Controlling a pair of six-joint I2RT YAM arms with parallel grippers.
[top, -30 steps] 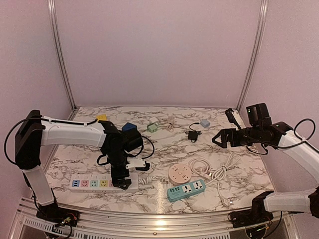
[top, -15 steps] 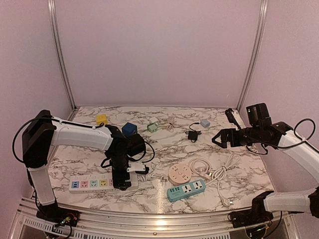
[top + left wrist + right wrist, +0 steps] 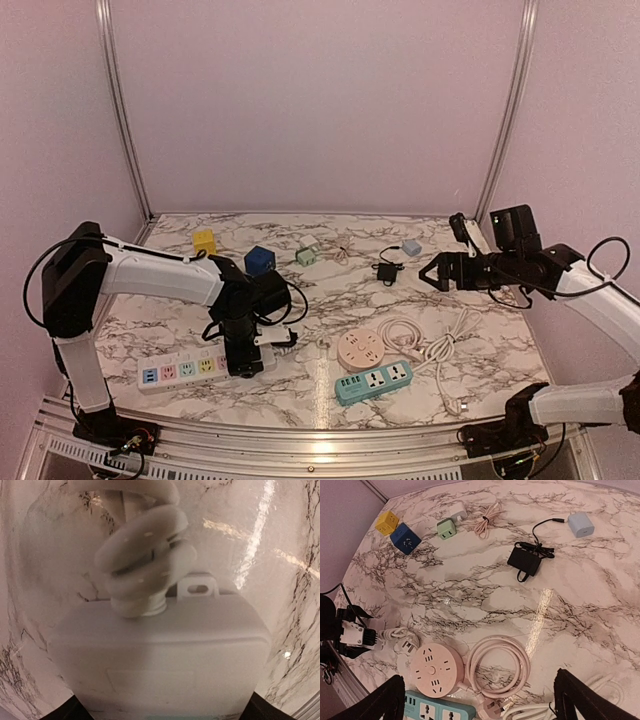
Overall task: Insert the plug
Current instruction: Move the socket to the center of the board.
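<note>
Nearest, at 7 o'clock on the marble-patterned surface: long white power strip with pastel sockets, left hand down over its right end; cannot tell whether grasping or released. Just right, toward 6 o'clock: white plug on coiled white cable, lying loose beside round pink socket hub. Farther, at 3 o'clock: right hand raised, released, holding nothing.
</note>
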